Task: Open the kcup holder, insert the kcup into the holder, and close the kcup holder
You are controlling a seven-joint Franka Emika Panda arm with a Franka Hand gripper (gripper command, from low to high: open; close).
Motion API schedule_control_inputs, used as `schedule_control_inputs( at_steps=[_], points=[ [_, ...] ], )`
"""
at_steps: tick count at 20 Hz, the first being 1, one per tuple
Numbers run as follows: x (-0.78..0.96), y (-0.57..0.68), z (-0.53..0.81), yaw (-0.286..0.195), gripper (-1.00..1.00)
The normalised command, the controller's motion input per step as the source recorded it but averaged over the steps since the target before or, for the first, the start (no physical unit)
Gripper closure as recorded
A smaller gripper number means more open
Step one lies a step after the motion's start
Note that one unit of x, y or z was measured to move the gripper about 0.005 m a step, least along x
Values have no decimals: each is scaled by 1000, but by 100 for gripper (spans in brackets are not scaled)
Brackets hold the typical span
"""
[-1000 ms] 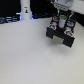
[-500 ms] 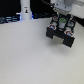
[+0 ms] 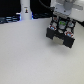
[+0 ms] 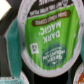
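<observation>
In the exterior view you see the black boxy kcup holder [image 3: 61, 34] standing on the pale, whitish table [image 3: 30, 60] toward the exterior view's right, with red-and-white pods [image 3: 62, 25] showing across its upper face. The white robot arm [image 3: 64, 7] comes down from the upper edge directly over the holder, and the gripper [image 3: 62, 18] sits just above or at the holder's top; the view is too blurred for you to tell if the fingers are spread or clenched, or if they grip anything. At the far edge, on the exterior view's left, a small white upright object [image 3: 25, 10] stands against a dark background.

In the wrist view the round kcup [image 4: 49, 41] with its bright green foil top and white rim fills nearly the whole frame, very close to the camera. Its lid shows a brown band and white lettering. Dark surfaces surround it, and parts of other round rims [image 4: 11, 76] appear nearby. Teal gripper finger pads can be made out here to the left and right of the kcup, but the claw's state remains something you cannot tell.
</observation>
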Motion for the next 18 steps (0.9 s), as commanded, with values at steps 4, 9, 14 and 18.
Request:
schedule_control_inputs(
  at_steps=[4,9,14,18],
  points=[
    [111,61,233,58,-100],
    [159,-62,369,91,-100],
    [328,-281,459,87,-100],
    [542,-406,333,40,-100]
  ],
)
